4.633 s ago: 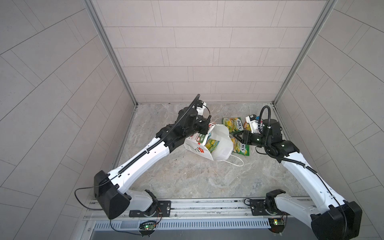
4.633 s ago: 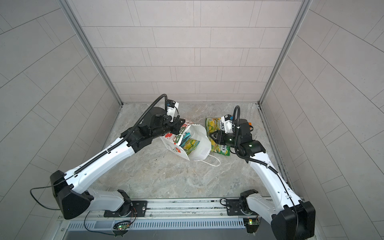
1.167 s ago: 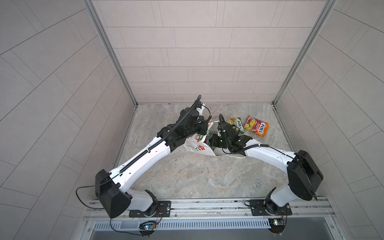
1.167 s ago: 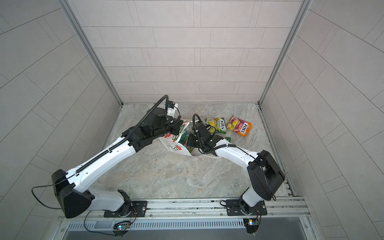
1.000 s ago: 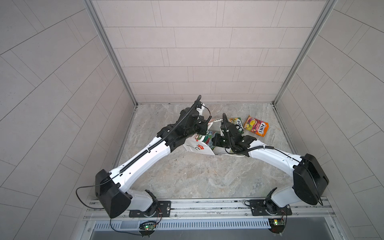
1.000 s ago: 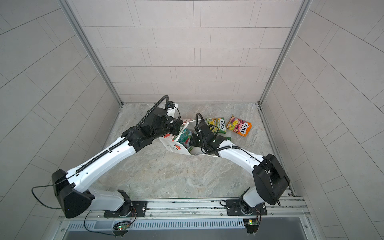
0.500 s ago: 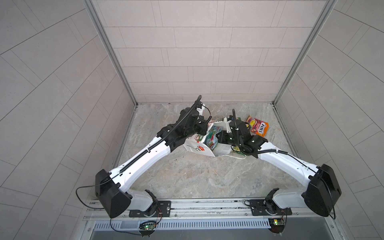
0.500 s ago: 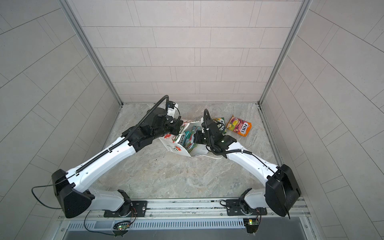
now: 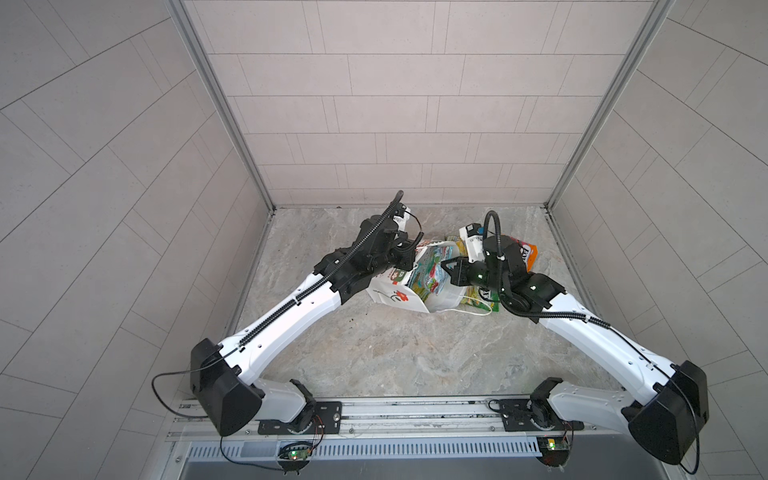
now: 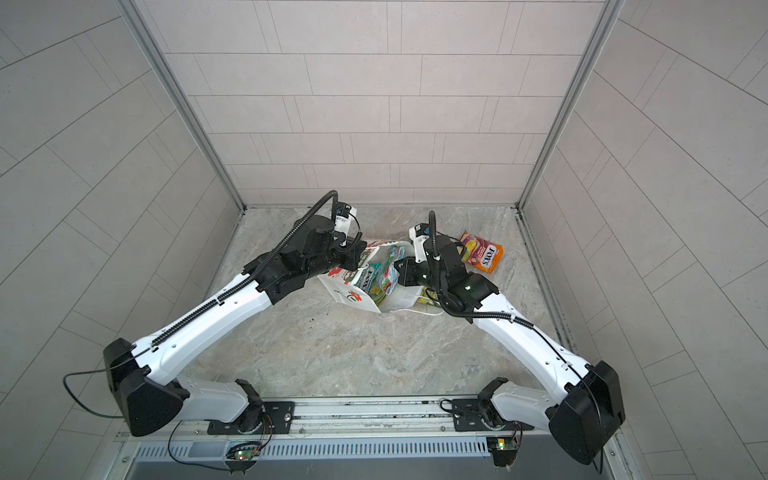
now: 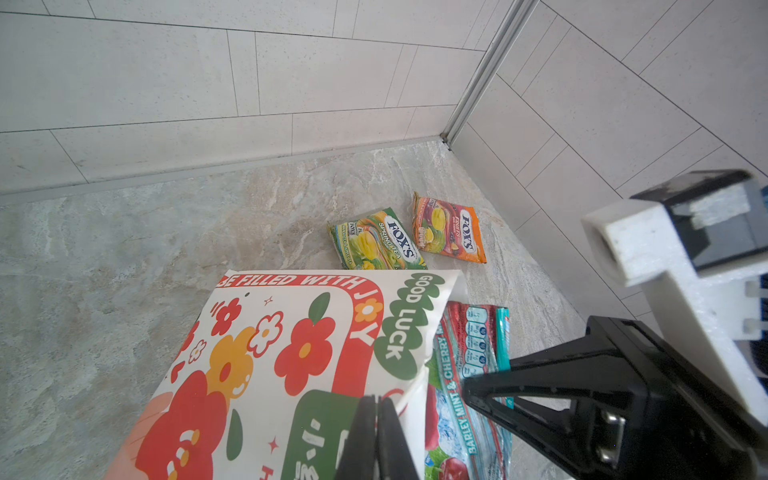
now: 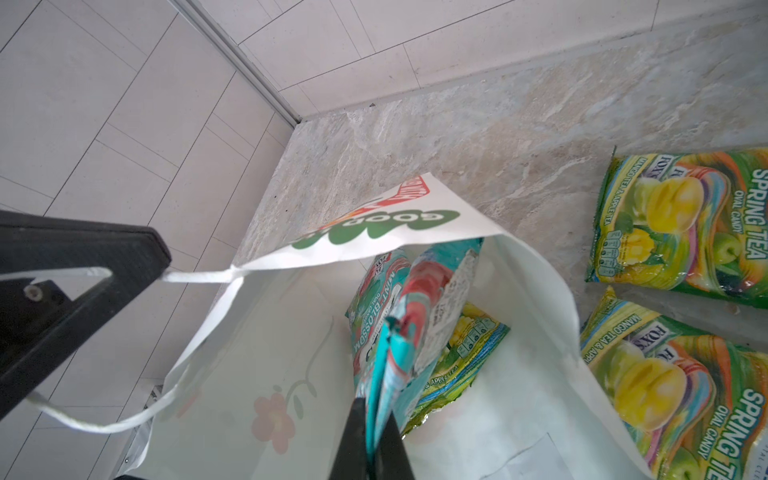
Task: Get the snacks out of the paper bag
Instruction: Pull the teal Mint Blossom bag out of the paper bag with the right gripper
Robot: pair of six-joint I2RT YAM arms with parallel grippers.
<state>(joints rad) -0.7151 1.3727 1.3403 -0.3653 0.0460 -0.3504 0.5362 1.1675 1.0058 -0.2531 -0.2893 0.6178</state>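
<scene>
The white paper bag point(image 9: 395, 293) point(image 10: 353, 297) lies on its side, mouth toward the right arm. My left gripper point(image 11: 377, 409) point(image 9: 409, 259) is shut on its upper rim by the string handle point(image 12: 195, 276), holding the mouth open. My right gripper point(image 12: 376, 415) point(image 10: 399, 270) is shut on the edge of a teal-red snack packet point(image 12: 415, 299) point(image 11: 469, 353) point(image 9: 432, 270) at the mouth. A green-yellow packet point(image 12: 465, 349) lies inside the bag beneath it. Outside lie two green-yellow packets point(image 12: 681, 216) point(image 12: 673, 382) and an orange one point(image 10: 482, 251) point(image 11: 451, 228).
The marble floor point(image 9: 395, 353) is walled by tiled panels on three sides. The loose packets lie near the back right corner, partly under the right arm point(image 9: 582, 328). A second white string handle point(image 9: 469, 311) trails on the floor in front of the bag.
The right gripper has drawn back to the right from deep in the bag to its mouth, bringing the teal-red packet along. The left gripper has kept its hold on the rim.
</scene>
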